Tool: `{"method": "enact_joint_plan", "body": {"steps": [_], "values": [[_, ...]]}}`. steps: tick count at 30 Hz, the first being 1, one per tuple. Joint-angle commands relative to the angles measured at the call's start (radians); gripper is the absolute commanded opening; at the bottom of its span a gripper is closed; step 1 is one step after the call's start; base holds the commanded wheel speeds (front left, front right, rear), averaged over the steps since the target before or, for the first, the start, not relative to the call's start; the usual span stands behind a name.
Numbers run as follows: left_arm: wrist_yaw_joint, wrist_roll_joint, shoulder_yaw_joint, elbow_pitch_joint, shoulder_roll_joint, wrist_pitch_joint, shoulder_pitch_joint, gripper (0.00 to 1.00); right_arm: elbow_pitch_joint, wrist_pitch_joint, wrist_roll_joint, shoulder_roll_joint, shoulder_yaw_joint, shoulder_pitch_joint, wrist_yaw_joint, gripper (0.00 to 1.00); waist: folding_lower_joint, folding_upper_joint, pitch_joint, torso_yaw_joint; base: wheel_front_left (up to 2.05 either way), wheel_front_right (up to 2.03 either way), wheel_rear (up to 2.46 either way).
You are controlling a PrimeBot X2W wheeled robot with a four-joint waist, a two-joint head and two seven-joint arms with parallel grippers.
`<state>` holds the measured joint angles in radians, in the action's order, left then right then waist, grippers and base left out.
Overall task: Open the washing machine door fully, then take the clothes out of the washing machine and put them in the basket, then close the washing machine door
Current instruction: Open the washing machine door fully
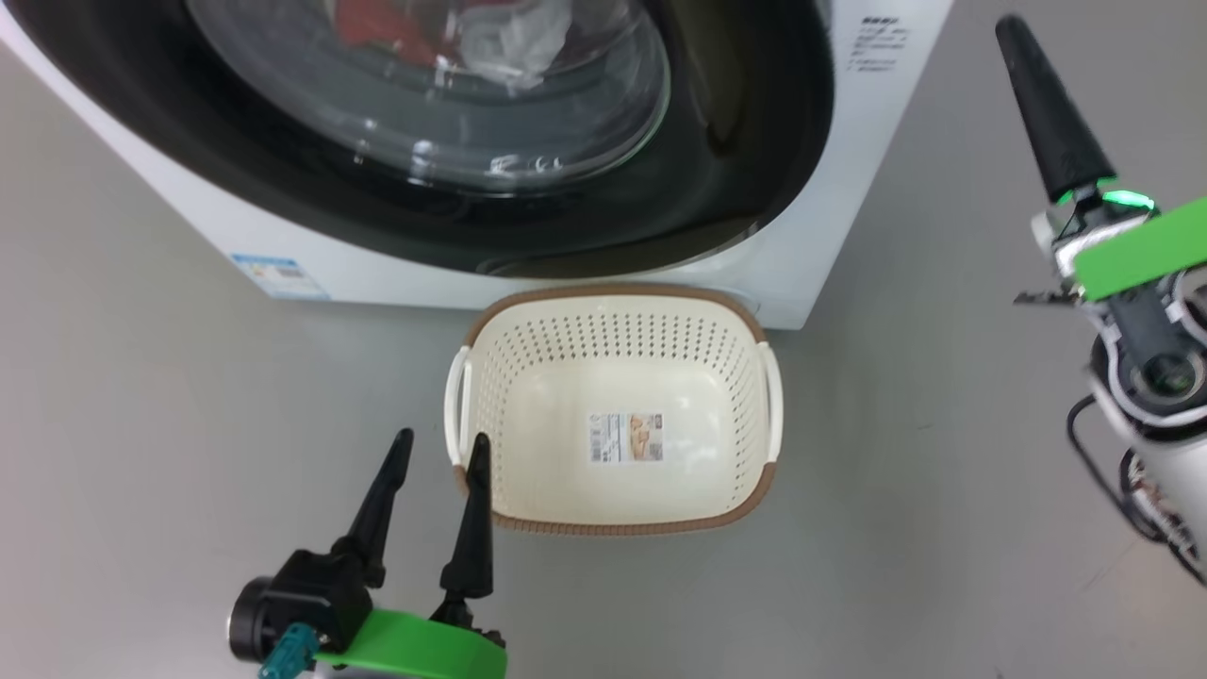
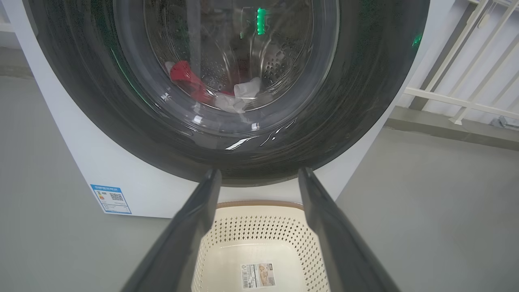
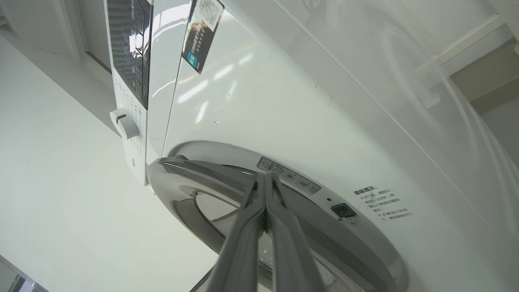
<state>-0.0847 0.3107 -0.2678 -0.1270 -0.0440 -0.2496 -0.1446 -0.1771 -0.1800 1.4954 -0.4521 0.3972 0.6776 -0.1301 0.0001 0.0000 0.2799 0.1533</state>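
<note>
The left gripper (image 1: 443, 438) has its two dark fingers spread apart and grasps nothing. They point toward the washing machine (image 1: 830, 236), and in the head view the inner fingertip overlaps the near left corner of the basket (image 1: 613, 290); contact cannot be told. In the left wrist view the left gripper (image 2: 258, 172) frames the basket (image 2: 259, 205) between its fingers.

The right gripper (image 1: 1014, 28) is clenched, fingers pressed together with nothing between them. It is raised at the right, well apart from the basket. In the right wrist view the right gripper (image 3: 264, 176) has its tips at the silvery edge of the washing machine door (image 3: 190, 170); touching cannot be told.

The basket stands upright on the grey floor (image 1: 189, 424), mouth up, just in front of the machine. Its long axis runs left to right, a white handle at each end.

The washing machine door (image 1: 735, 170) lies across the machine's front. The clothes (image 2: 182, 75) lie behind its glass, low in the drum.
</note>
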Motion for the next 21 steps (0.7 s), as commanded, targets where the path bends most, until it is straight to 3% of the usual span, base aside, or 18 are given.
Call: {"method": "enact_joint_plan", "body": {"steps": [1,5,11,21], "values": [[-0.008,0.007,0.018,0.029,-0.006,-0.012,-0.034,1.00,0.034,0.035,0.053,-0.021,-0.001,0.033,-0.001,0.00,0.0000,0.0000,0.037,0.028,0.00,0.00,0.00],[-0.012,0.013,0.009,0.032,-0.006,-0.012,-0.048,1.00,0.037,0.093,0.104,-0.032,-0.014,0.067,-0.001,0.00,0.0000,0.0000,0.061,0.038,0.00,0.00,0.00],[-0.014,0.021,-0.007,0.034,-0.006,-0.012,-0.078,1.00,0.014,0.269,0.200,-0.033,-0.058,0.129,-0.001,0.00,0.0000,0.0000,0.104,0.057,0.00,0.00,0.00],[-0.021,0.042,-0.036,0.034,-0.006,-0.012,-0.103,1.00,-0.083,0.533,0.245,-0.005,-0.139,0.203,-0.001,0.00,0.0000,0.0000,0.145,0.090,0.00,0.00,0.00]]}}
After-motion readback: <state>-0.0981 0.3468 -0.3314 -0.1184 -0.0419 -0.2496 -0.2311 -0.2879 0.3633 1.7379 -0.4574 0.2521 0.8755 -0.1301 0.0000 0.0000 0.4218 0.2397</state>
